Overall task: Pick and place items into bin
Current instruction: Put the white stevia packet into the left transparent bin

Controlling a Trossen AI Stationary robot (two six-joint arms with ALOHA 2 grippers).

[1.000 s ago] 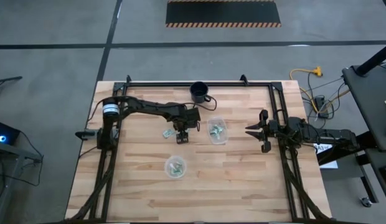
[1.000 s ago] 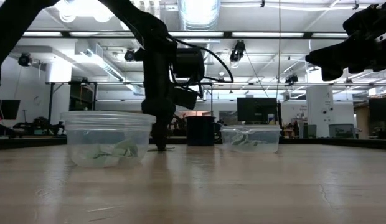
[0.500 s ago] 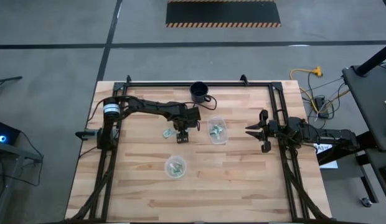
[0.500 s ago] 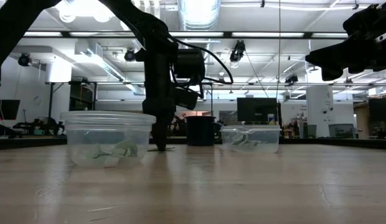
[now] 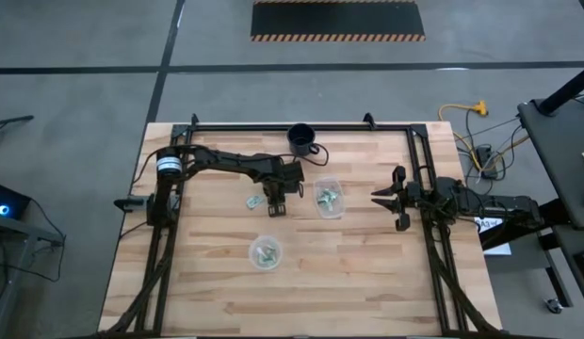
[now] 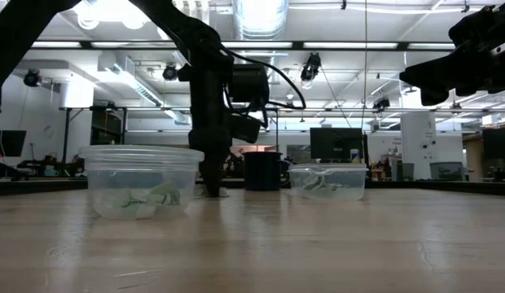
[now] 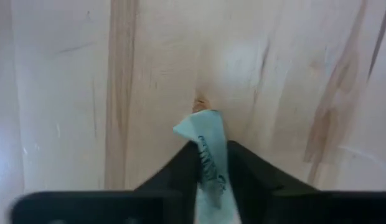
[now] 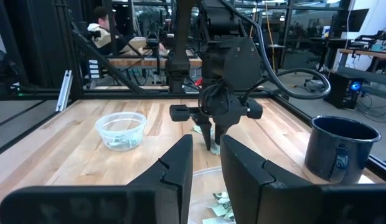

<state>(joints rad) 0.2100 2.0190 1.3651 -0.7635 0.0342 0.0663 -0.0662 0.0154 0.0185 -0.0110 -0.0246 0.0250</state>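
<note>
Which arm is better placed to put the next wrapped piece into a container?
The left. Its gripper is down at the table, shut on a wrapped piece, between the two clear containers. The right gripper is mostly shut and empty, farther off.

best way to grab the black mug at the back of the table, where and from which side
Grip the black mug by its rim wall, coming straight down: it stands upright with its mouth open. Set the fingers away from the handle, which juts toward the right arm's side.
</note>
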